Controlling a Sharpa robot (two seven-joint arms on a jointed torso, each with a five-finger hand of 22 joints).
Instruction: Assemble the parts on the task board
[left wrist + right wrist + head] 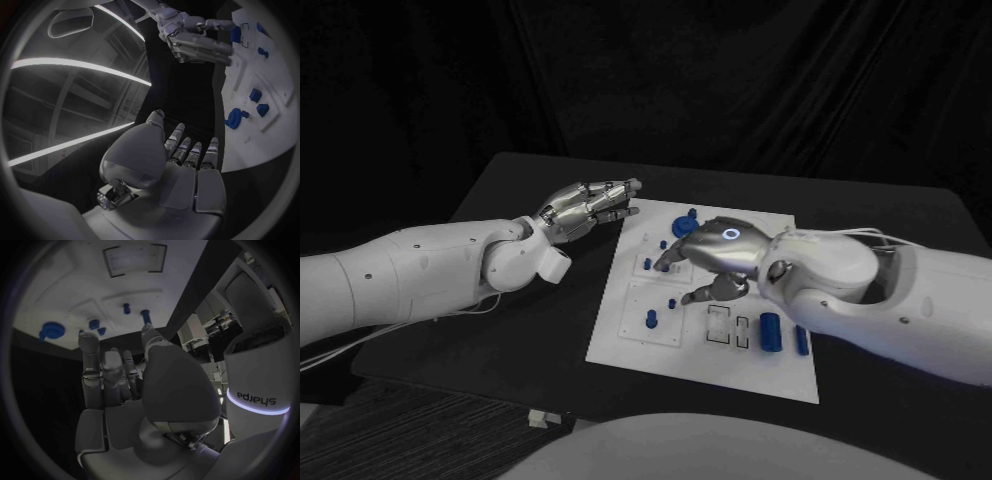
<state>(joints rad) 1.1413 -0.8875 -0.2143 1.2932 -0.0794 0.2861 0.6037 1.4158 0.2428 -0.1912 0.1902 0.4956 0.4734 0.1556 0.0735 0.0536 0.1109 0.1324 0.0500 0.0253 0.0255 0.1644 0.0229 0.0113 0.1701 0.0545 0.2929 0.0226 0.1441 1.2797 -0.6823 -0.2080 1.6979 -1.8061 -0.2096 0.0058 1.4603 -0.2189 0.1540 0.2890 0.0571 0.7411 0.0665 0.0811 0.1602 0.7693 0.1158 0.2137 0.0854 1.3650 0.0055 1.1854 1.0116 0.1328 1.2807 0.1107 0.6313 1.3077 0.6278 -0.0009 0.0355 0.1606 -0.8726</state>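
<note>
Table: the black table (pixel 516 330) carries the white rectangular task board (pixel 718 350) at its middle.
Board: the silver right hand (pixel 711 262) hides its centre.
Right hand: empty, fingers apart over the board.
Left hand: the silver left hand (pixel 586 208) hovers beside the board's far left corner, fingers loosely extended, holding nothing.
Parts: a blue round disc part (pixel 684 226) stands near the far edge; blue cylinder parts (pixel 772 332) lie near the right edge; smaller blue pieces hard to make out.

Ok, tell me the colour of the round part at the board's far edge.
Blue; the round part on the task board shows best in the left wrist view.

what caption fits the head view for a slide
Right hand over the white board among blue parts; left hand beside it.
</note>
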